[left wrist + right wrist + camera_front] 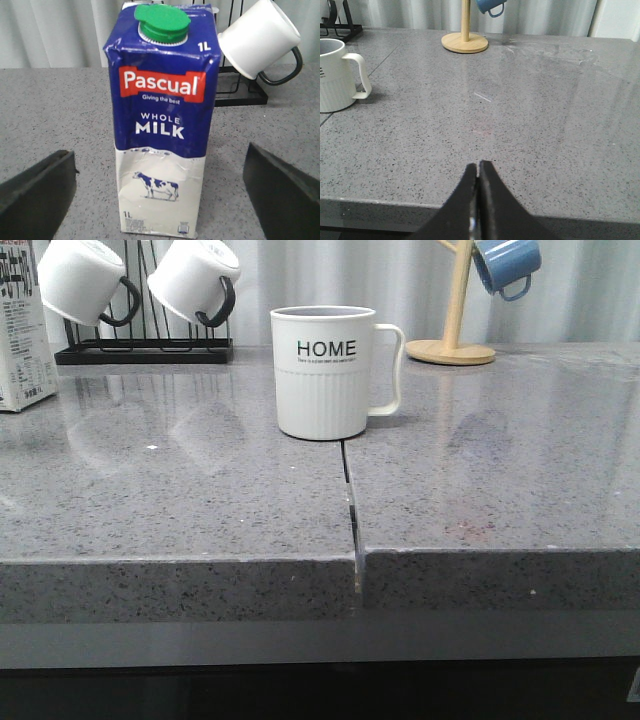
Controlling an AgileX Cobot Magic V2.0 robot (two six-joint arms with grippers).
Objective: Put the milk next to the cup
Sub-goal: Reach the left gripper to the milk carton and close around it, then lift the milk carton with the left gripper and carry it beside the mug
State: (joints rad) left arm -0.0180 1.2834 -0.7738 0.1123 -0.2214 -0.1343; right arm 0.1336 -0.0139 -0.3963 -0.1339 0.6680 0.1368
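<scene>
The milk (22, 330) is getting cropped by the front view's left edge, well apart from the cup (325, 373). It is standing ahead of the left gripper's (160, 192) wide-spread fingers (37, 192), untouched. The right gripper (478, 172) is sitting pinched together, holding nothing.

Left gripper (160, 190) fingers spread wide; right gripper (479, 172) fingers pressed together.

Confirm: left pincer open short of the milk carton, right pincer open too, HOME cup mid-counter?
Wrong on one point: the right pincer is shut, fingers pressed together in the right wrist view. The left pincer is open short of the milk carton; the HOME cup sits mid-counter.
</scene>
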